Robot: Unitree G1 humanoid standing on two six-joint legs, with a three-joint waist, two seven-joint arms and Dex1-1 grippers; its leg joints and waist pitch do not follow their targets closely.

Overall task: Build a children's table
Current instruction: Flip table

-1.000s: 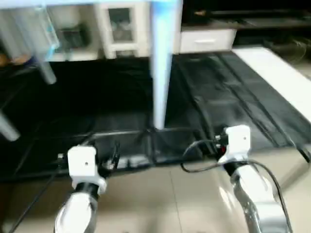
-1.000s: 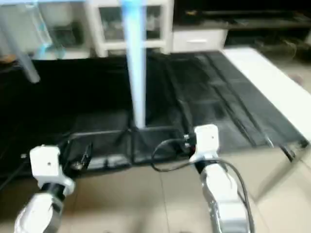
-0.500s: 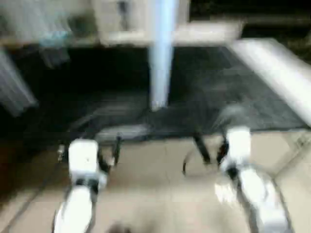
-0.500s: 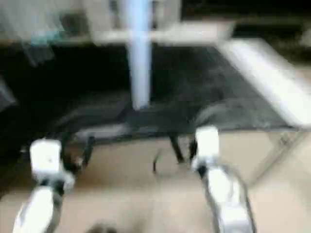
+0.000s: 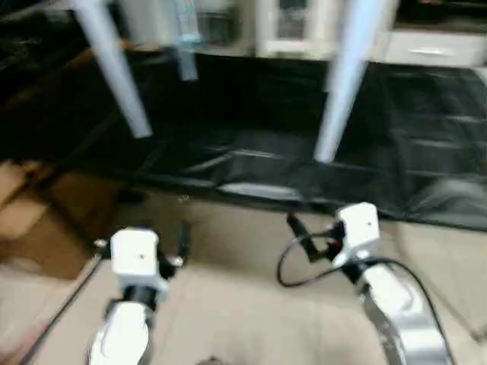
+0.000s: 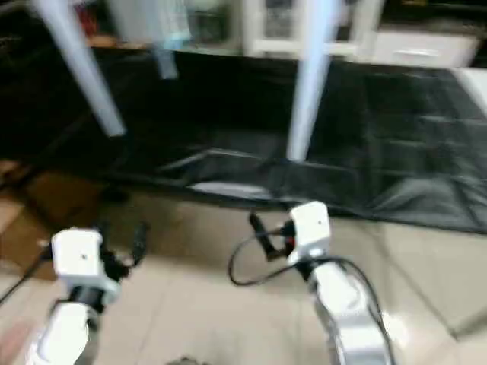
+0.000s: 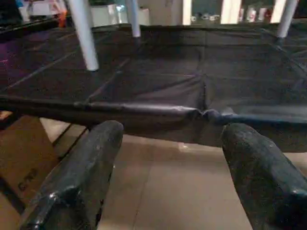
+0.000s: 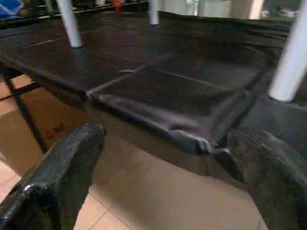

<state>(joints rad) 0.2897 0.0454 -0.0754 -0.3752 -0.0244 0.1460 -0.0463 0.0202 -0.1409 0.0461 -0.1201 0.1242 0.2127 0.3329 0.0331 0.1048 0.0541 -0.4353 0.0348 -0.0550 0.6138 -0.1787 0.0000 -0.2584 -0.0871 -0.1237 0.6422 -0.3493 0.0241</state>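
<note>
Two white tube legs (image 5: 344, 84) (image 5: 114, 72) of the children's table stand upright on a black sheet (image 5: 251, 122), narrow ends down. Their upper ends run out of the picture, and the tabletop is out of view. A third leg (image 5: 185, 65) stands farther back. In the left wrist view three legs rise beyond the sheet's front edge. My left gripper (image 5: 176, 242) and right gripper (image 5: 298, 230) hang over the tiled floor, short of that edge. Both stand open with nothing between the fingers (image 7: 91, 163) (image 8: 72, 158).
The black sheet covers a low platform whose front edge (image 7: 144, 110) sags in a fold. A brown cardboard box (image 5: 34, 217) lies on the floor at the left. White cabinets (image 5: 289, 26) stand behind. Beige tiles (image 5: 243, 304) spread under both arms.
The whole picture has swung to the left, so the camera moved and a second leg came more fully into sight. Both grippers now show over the floor instead of the sheet's edge; their fingers stay open.
</note>
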